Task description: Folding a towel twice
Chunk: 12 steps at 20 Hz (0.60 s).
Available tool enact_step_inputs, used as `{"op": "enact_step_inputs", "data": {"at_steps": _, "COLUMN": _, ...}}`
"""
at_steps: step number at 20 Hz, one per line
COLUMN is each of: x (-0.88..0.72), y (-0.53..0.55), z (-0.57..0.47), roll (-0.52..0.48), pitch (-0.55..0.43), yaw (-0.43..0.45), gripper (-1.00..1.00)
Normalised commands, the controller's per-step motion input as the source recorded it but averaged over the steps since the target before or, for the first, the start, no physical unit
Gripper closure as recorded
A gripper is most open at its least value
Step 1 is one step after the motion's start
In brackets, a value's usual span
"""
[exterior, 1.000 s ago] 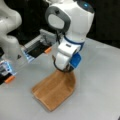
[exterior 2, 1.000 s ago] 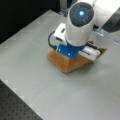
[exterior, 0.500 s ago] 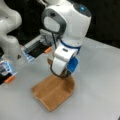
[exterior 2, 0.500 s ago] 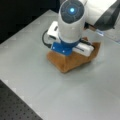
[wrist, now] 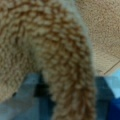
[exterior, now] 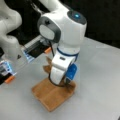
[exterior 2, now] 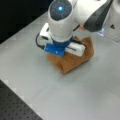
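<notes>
- Directly under the gripper [exterior: 65, 83] lies the towel [exterior: 52, 93], a compact orange-brown pad on the grey surface [exterior: 100, 82], already doubled over to judge by its small thick outline in both front views.
- From the gripper's far side a flap of the towel rises off the pad; in a front view it shows as a peaked bit of cloth [exterior: 48, 67] beside the wrist, so I judge a fold is under way, most likely the second one.
- In the wrist view the terry loops of the towel [wrist: 62, 57] fill nearly everything, draped as a thick roll right across the lens and running down into the gripper, with flat cloth behind it to the upper right.
- That roll appears pinched between the gripper's jaws, which look pressed together on a hem or corner, though the fingertips themselves are buried in cloth.
- Finishing this fold calls, I'd say, for the lifted edge to be carried across the pad without dragging the lower layers, and laid so the borders line up.
- The arm stands steeply over the work: its big white wrist housing [exterior 2: 61, 20] hangs right above the towel [exterior 2: 75, 60], the hand pointing almost straight down and low to the surface [exterior 2: 50, 95].
- To the gripper's side, well apart from the pad, sits equipment with blue lights and orange tabs [exterior: 10, 72].
</notes>
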Motion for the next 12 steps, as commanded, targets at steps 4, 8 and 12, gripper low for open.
{"op": "enact_step_inputs", "data": {"at_steps": 4, "x": 0.09, "y": -0.12, "z": -0.03, "roll": 0.395, "pitch": -0.094, "yaw": -0.171, "gripper": 1.0}}
{"op": "enact_step_inputs", "data": {"at_steps": 8, "x": 0.05, "y": -0.2, "z": -0.08, "roll": 0.356, "pitch": -0.078, "yaw": -0.116, "gripper": 1.0}}
{"op": "enact_step_inputs", "data": {"at_steps": 12, "x": -0.01, "y": -0.25, "z": -0.19, "roll": 0.282, "pitch": -0.084, "yaw": -0.074, "gripper": 1.0}}
